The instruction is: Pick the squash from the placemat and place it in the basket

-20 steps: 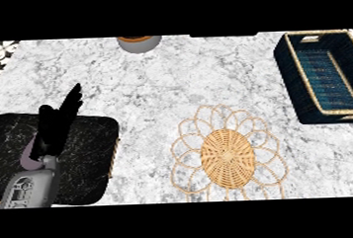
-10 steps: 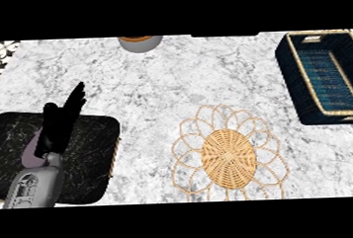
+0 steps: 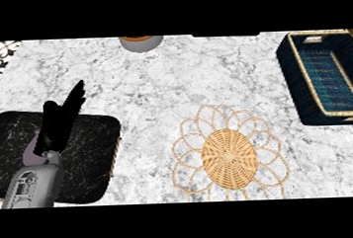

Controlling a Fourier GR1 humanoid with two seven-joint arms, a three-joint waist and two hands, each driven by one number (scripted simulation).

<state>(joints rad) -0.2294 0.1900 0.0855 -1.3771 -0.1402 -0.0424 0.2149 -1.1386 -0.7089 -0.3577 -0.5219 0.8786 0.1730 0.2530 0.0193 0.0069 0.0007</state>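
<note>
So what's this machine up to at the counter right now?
One robot hand, the left, rests open with fingers up over a dark mat at the counter's left side. It holds nothing. A woven flower-shaped placemat lies in the middle with no squash showing on it, and the dark blue basket sits at the right. A small pot stands at the far edge.

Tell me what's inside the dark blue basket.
The basket shows only its blue woven floor and tan rim; no squash inside. Its right part runs past the view's edge, so that portion stays unseen.
</note>
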